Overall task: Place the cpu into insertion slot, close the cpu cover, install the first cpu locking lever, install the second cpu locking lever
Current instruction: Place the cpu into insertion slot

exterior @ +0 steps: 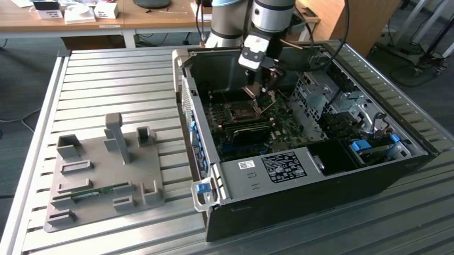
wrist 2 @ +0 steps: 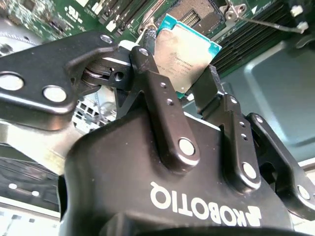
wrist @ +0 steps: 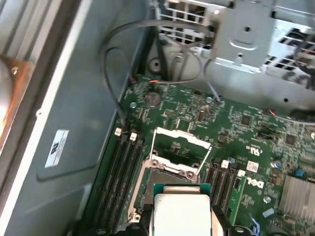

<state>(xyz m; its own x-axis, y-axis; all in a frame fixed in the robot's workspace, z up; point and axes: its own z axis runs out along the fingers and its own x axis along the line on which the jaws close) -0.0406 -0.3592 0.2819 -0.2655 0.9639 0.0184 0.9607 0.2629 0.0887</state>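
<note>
- The gripper [exterior: 261,98] reaches down into an open computer case [exterior: 284,215]. The case stands on a slatted metal table [exterior: 106,79], toward the exterior view's right edge of it.
- In the second wrist view the two black fingers [wrist 2: 165,105] are clamped on opposite edges of the cpu [wrist 2: 184,49]. The jaws are closed onto the chip, with the chip filling the space between them.
- The cpu's pale silver-grey face is turned toward that camera, and its teal-green rim shows along the far edges.
- In the first wrist view the cpu [wrist: 179,214] hangs over the near edge of the slot [wrist: 162,178]. It is close to the slot but not seated in it.
- The slot is a dark square with a silver rim on the green board [wrist: 256,147]. It lies between two banks of long black memory slots [wrist: 120,167], toward the board's edge nearest the case wall.
- The slot's bed is bare, and in the second wrist view it [wrist 2: 197,12] shows just beyond the held chip.
- The cover [wrist: 181,142] is tipped up and open, hinged at the slot's far edge, with its cut-out centre showing the board behind it.
- Thin wire levers [wrist: 151,147] run along each side of the cover, lifted and unlatched.
- A grey fixture plate [exterior: 92,175] with upright blocks lies near the table's corner on the exterior view's left, well apart from the case. A green memory stick [exterior: 92,192] rests in it.
</note>
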